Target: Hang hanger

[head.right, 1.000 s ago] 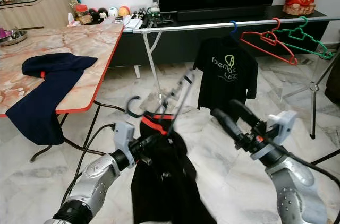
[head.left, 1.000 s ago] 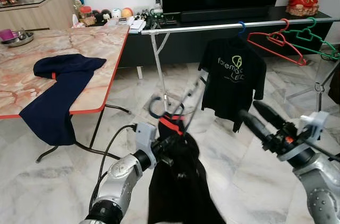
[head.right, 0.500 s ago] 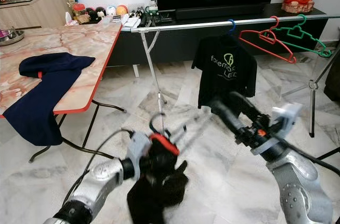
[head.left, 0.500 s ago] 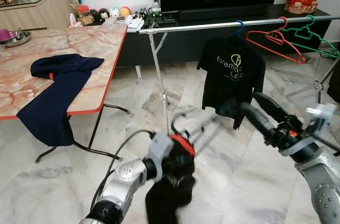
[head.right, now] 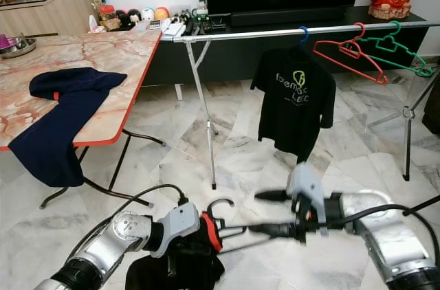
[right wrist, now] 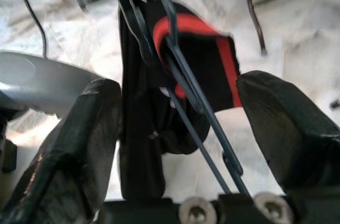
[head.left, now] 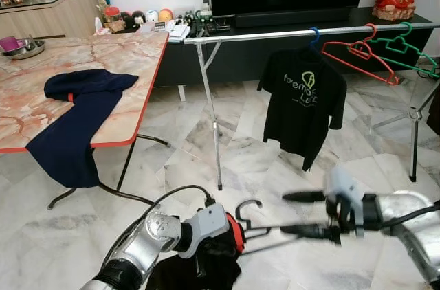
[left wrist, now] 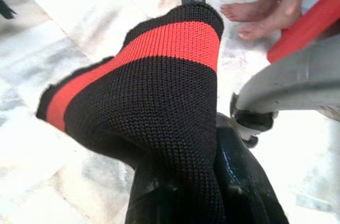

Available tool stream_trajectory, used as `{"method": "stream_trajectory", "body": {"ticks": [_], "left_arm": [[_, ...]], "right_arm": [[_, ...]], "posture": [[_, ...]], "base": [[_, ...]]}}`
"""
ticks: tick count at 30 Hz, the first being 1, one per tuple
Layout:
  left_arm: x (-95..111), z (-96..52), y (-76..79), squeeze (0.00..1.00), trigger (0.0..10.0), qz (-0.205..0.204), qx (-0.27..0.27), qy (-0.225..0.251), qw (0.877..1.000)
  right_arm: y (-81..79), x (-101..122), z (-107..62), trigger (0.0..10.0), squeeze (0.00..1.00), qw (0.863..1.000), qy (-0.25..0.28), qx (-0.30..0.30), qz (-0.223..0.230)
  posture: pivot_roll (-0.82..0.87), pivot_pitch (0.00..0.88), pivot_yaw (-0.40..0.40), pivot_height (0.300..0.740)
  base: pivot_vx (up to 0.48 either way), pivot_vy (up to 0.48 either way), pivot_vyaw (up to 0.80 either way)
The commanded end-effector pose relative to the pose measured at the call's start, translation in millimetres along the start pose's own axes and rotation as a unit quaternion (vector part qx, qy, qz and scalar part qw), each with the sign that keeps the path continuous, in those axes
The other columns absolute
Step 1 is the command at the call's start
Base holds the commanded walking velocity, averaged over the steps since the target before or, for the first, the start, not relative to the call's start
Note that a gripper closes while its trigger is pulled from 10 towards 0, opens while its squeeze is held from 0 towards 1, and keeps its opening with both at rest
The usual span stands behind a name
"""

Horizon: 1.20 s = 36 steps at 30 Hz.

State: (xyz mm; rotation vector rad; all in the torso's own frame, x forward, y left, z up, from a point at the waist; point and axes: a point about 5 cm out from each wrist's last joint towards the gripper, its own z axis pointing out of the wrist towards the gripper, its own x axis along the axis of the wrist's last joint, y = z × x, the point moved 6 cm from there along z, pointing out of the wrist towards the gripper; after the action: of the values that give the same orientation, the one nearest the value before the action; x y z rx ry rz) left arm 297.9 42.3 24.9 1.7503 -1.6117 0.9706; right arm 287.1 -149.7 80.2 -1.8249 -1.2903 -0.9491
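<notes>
Low in front of me, my left gripper (head.left: 224, 244) is shut on a black garment with a red collar (left wrist: 159, 49) that hangs on a dark wire hanger (head.left: 249, 209). The hanger's hook stands up just beside the collar. My right gripper (head.left: 285, 213) is open and points left at the hanger. In the right wrist view the hanger's wire arm (right wrist: 194, 104) runs between the two spread fingers (right wrist: 69, 144) without touching them. Farther back stands the silver clothes rail (head.left: 275, 34), which carries a black printed T-shirt (head.left: 306, 101), a red hanger (head.left: 357, 53) and a green hanger (head.left: 405, 46).
A marble-topped table (head.left: 130, 53) with a red edge stands to the left, a navy garment (head.left: 75, 121) draped over its side. A dark TV cabinet (head.left: 240, 49) runs behind the rail. A person's bare feet (left wrist: 260, 11) are on the marble floor nearby.
My left gripper has dropped lower with the garment and hanger. My right gripper has swung down and turned left, and its open fingers now straddle the hanger's wire.
</notes>
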Motion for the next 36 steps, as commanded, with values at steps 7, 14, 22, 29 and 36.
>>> {"method": "stream_trajectory", "body": {"ticks": [7,14,22,29,36], "left_arm": [[9,-1.7,2.7,0.00,10.0,0.028,-0.029,-0.017,0.999],[12,-1.3,6.0,0.00,10.0,0.029,-0.040,-0.018,0.999],[14,-3.6,10.7,0.00,10.0,0.030,-0.056,-0.019,0.998],[16,-3.6,11.2,0.00,10.0,0.030,-0.057,-0.018,0.998],[17,-4.5,10.4,0.00,10.0,0.028,-0.054,-0.018,0.998]], "right_arm": [[2.5,-9,21.4,10.0,1.00,1.000,-0.017,-0.002,-0.024],[15.2,-7,27.9,10.0,1.00,0.998,-0.012,-0.033,-0.043],[14.2,-22,38.4,10.0,0.00,0.998,-0.039,-0.031,-0.049],[20.5,-26,47.0,10.0,0.00,0.996,-0.047,-0.047,-0.053],[19.9,-23,51.3,4.7,0.00,0.998,-0.028,-0.041,-0.046]], "posture": [[-0.07,0.017,0.072,0.740],[-0.07,0.019,0.079,0.740],[-0.06,0.022,0.085,0.740],[-0.06,0.024,0.085,0.740],[-0.05,0.034,0.083,0.740]], "base": [[0.000,0.000,0.00],[0.000,0.000,0.00],[0.000,0.000,0.00],[0.000,0.000,0.00],[0.000,0.000,0.00]]}}
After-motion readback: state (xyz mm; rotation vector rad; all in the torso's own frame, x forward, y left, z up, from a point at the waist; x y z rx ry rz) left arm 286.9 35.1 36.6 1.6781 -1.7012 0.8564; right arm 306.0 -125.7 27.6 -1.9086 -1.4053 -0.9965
